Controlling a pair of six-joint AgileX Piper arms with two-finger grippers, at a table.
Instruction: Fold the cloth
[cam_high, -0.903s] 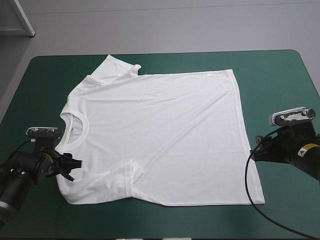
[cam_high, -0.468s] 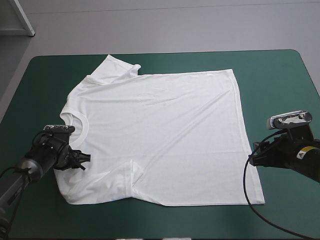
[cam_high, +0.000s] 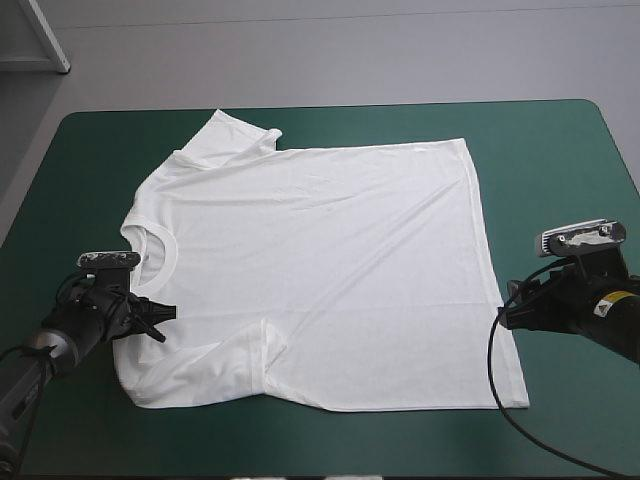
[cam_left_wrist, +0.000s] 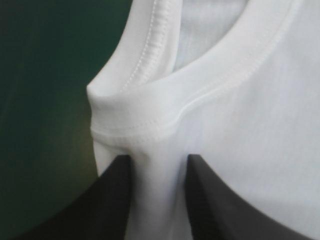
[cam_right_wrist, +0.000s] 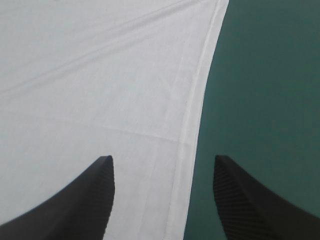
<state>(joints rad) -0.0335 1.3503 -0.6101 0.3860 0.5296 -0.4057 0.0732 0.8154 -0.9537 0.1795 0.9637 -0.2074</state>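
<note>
The white T-shirt (cam_high: 320, 260) lies spread flat on the teal-green cover (cam_high: 560, 150), collar (cam_high: 150, 250) toward the left edge and hem toward the right. My left gripper (cam_high: 160, 318) sits at the near shoulder beside the collar. In the left wrist view its black fingers (cam_left_wrist: 112, 200) are closing around a ridge of cloth just below the ribbed collar (cam_left_wrist: 165, 117), so the left gripper (cam_left_wrist: 157, 195) is still closing on the T-shirt. My right gripper (cam_high: 503, 310) hovers over the hem. It (cam_right_wrist: 162, 162) stands open, straddling the stitched hem (cam_right_wrist: 192, 115).
Bare teal-green cover (cam_right_wrist: 270, 75) runs beyond the hem on the right and along the table's near edge. The far sleeve (cam_high: 235, 135) reaches close to the far edge. The near sleeve (cam_high: 235, 360) is folded onto the shirt's body.
My left arm pushed in to the shoulder by the collar, then drew back slightly, and now is closing on the cloth. The right arm barely shifted.
</note>
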